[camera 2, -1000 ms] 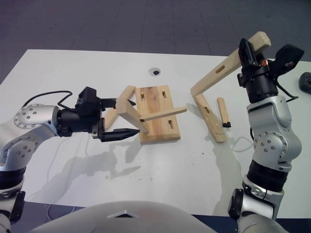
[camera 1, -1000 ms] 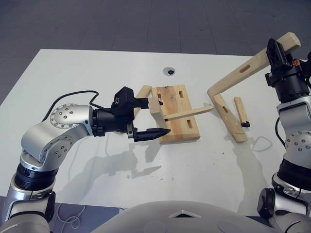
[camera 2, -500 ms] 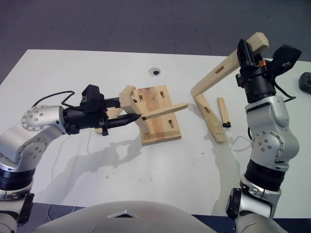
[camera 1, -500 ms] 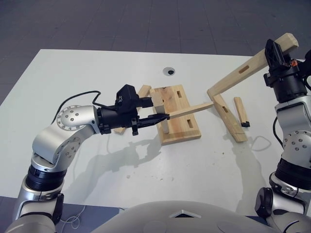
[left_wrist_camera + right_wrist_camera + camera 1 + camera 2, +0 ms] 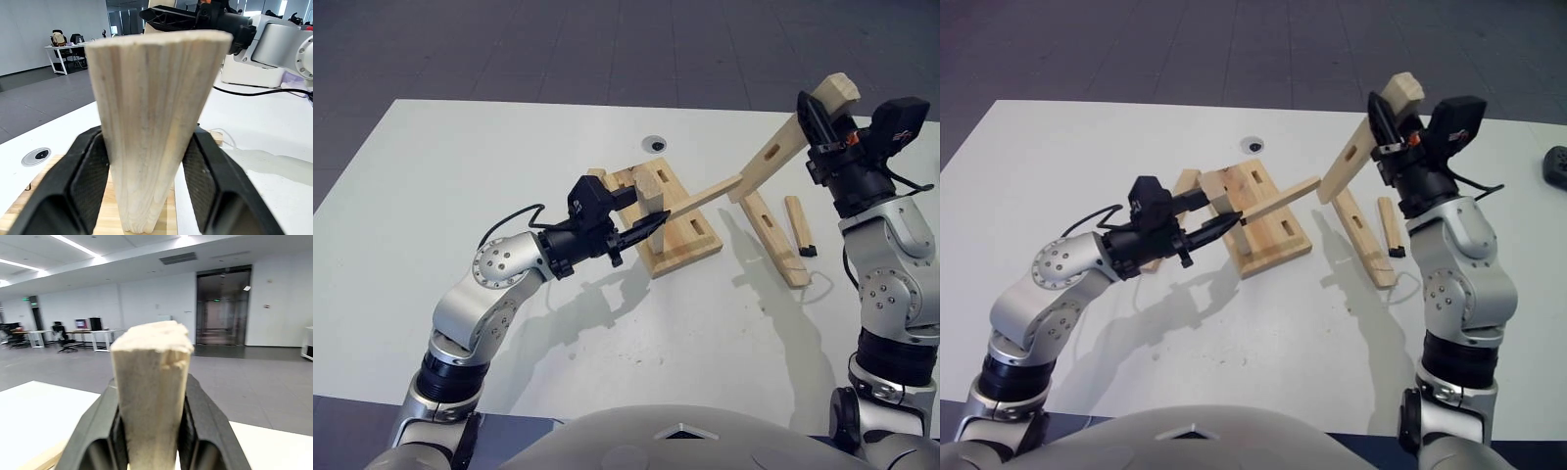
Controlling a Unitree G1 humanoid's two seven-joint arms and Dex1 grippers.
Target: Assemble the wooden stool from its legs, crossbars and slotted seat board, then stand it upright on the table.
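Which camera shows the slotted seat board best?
The left eye view: the seat board is seen from above with its slots showing. The right eye view shows much the same. The left wrist view catches its edge behind the held leg.

The white surface [image 5: 440, 196] has a round cable grommet [image 5: 656, 144] near its far edge, and a dark grey tiled floor [image 5: 558, 49] lies beyond it. The room is an open office with white walls [image 5: 146, 298], ceiling strip lights [image 5: 73, 245], an air vent [image 5: 182, 258] and dark-framed glass doors [image 5: 222, 308]. Desks [image 5: 98, 333] with office chairs [image 5: 61, 340] stand along the wall.
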